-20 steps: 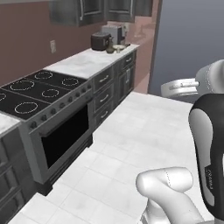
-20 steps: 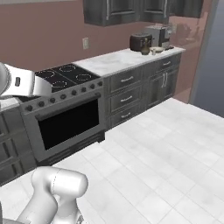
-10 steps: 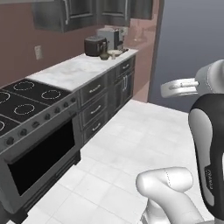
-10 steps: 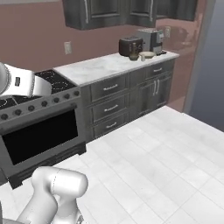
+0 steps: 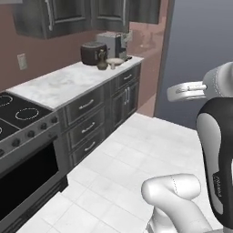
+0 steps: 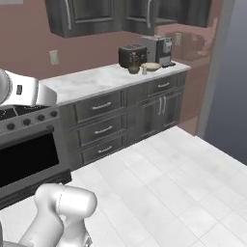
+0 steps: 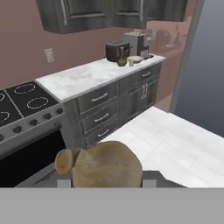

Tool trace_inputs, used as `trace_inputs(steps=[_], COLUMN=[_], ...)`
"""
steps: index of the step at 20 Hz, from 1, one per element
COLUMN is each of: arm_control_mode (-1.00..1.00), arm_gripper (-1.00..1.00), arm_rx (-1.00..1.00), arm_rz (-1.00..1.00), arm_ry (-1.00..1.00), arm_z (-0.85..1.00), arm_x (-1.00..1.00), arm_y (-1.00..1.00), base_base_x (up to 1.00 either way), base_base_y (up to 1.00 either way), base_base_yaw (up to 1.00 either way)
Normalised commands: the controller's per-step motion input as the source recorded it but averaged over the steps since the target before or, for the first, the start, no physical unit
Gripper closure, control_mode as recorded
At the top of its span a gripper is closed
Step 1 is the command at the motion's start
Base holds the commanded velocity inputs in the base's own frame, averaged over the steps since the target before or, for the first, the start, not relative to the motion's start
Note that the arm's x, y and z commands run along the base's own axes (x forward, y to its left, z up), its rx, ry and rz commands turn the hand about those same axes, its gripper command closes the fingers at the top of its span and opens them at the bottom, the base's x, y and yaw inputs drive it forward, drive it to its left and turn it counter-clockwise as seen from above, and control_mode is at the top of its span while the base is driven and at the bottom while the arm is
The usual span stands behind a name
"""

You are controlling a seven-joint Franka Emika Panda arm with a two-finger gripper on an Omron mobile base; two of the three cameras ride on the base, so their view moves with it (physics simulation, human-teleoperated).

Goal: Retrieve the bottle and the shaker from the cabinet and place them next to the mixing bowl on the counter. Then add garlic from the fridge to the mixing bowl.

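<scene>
At the near edge of the hand view a tan, bulbous garlic head (image 7: 105, 165) with a stubby stem pointing left is seen clasped in the end effector (image 7: 104, 180), whose two small dark finger tips (image 7: 64, 180) flank it at either side; the garlic is thus held clear of the floor. Below and beyond it a white tiled floor (image 7: 175, 140) is spread out. To the left a black oven with a glass door (image 5: 22, 177) and a black cooktop with ring burners (image 7: 26, 103) are set into the dark grey cabinetry. Next along, a white marble countertop (image 6: 96, 79) is carried on dark grey drawers with silver handles (image 6: 101, 130). At the far end of that countertop a cluster of things is gathered — a small brown rounded bottle (image 6: 133, 69), a small pale shaker (image 6: 144, 70) just beside it, and a shallow cream mixing bowl (image 6: 151, 66) just to the right of the shaker. Behind these a black toaster (image 6: 131, 55) and a silver coffee machine (image 6: 157, 49) are stood against the reddish-brown wall (image 6: 29, 43). Dark grey upper cabinets (image 6: 96, 14) are hung above, and a pale outlet plate (image 6: 53, 57) is fixed on the wall — to the left of the toaster. A tall grey fridge panel (image 6: 231, 82) is seen at the right.
</scene>
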Motion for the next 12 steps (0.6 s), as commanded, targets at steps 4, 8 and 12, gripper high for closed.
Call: trace_inputs(steps=[4, 8, 12], arm_control_mode=[1.0, 1.0, 1.0], arm_gripper=[1.0, 1.0, 1.0], arm_rx=[0.0, 0.0, 0.0], arm_rz=[0.0, 0.0, 0.0], arm_ry=[0.0, 0.0, 0.0], arm_z=[0.0, 0.0, 0.0], arm_x=[0.0, 0.0, 0.0], arm_y=[0.0, 0.0, 0.0], base_base_x=[0.66, 0.73, 0.71], base_base_y=[-1.0, -1.0, -1.0], base_base_yaw=[0.09, 0.11, 0.17])
